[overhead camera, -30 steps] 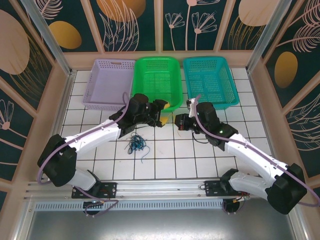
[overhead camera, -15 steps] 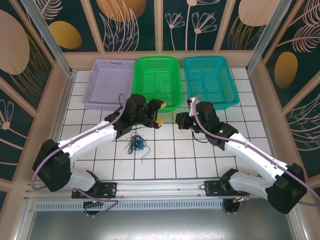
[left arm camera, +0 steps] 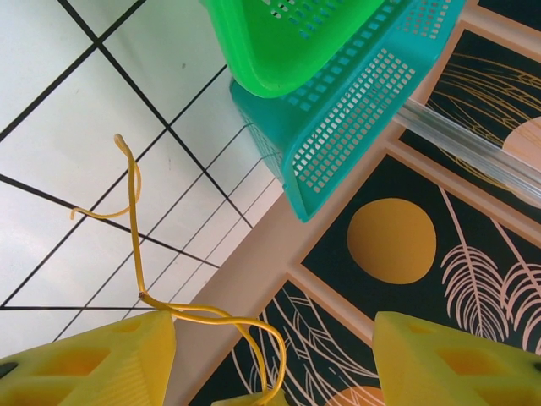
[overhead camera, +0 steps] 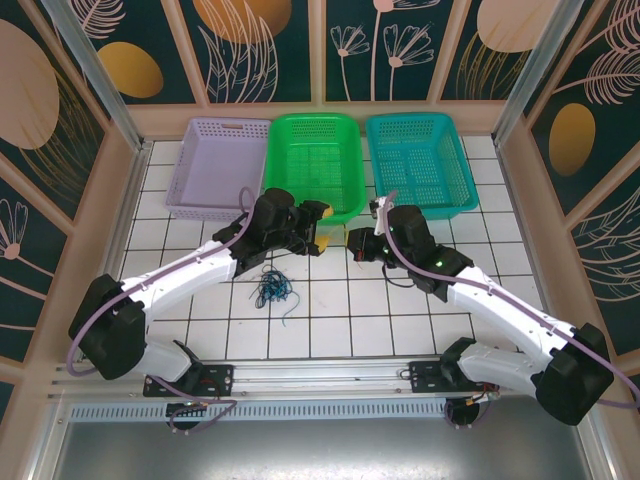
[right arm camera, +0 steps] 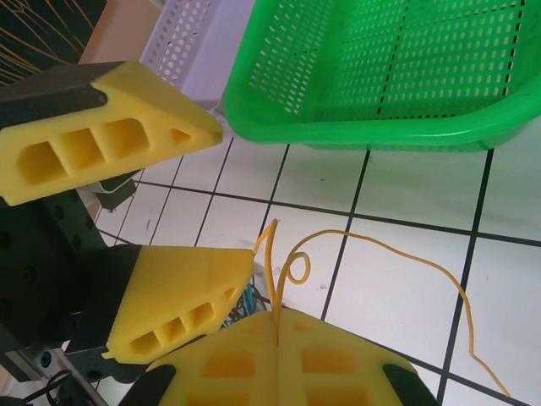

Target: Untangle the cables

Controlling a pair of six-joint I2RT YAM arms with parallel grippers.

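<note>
Currently your right gripper [right arm camera: 277, 320] is clamped on one tan wire [right arm camera: 274, 279], holding it clear for separation; left gripper [left arm camera: 272, 321] stands apart beside it. Other cables [overhead camera: 272, 290] lie bunched on the table [overhead camera: 400, 320].

- Cables [overhead camera: 272, 290]: a small knot of dark blue, green and black wires is shown lying on white tiles, one strand trailing nearward.
- Pale yellow wire [right arm camera: 380, 244]: shown curled, apart from the knot, pinched in the right gripper [right arm camera: 277, 334].

Bare tabletop [overhead camera: 350, 320] lies open right of the cable tangle [overhead camera: 272, 291]. Left arm [overhead camera: 200, 268] crosses just beyond it; green basket [overhead camera: 315, 165] walls the back.
</note>
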